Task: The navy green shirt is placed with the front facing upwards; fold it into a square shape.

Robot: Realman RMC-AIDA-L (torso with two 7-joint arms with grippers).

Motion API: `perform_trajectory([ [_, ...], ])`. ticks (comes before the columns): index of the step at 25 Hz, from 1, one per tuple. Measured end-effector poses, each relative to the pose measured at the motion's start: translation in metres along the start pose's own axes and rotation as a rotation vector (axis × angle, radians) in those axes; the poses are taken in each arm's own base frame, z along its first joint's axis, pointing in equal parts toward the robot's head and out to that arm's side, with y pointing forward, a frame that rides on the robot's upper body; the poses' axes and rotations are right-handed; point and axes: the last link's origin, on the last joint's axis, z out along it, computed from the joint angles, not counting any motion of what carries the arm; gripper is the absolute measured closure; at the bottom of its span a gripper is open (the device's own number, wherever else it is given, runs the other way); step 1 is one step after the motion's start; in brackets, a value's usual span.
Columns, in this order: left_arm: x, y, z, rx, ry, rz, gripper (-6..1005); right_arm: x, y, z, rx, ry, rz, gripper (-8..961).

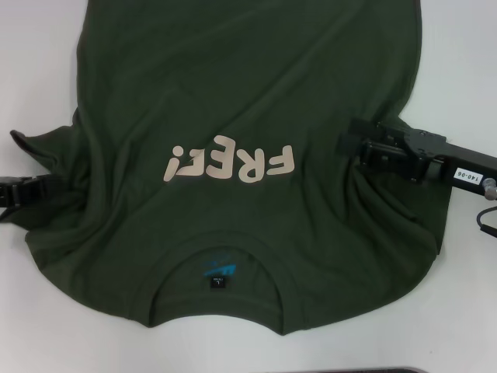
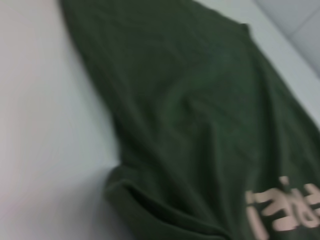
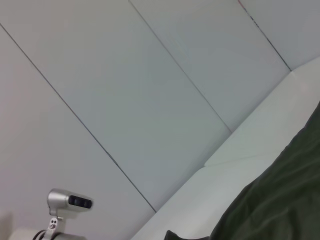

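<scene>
Green shirt (image 1: 233, 101) spread front up on the white counter (image 1: 39, 62), neck nearest, pale "FREE!" letters (image 1: 231, 164) in the middle, black label (image 1: 218, 278) inside the collar. Left gripper (image 1: 22, 189) at the bunched left sleeve; open or closed, cannot tell. Right gripper (image 1: 365, 144) low over the right sleeve, cloth wrinkled under it; grip also cannot tell.
</scene>
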Motion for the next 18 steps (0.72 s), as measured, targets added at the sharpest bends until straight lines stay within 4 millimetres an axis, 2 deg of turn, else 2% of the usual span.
perform_trajectory([
  [9,0.012,0.017,0.004,-0.105,0.006,-0.009,960,0.001,0.000,-0.001,0.003,-0.001,0.000,55],
  [18,0.030,0.043,0.035,-0.201,-0.005,-0.028,958,0.003,0.001,-0.001,0.002,0.001,-0.002,55],
])
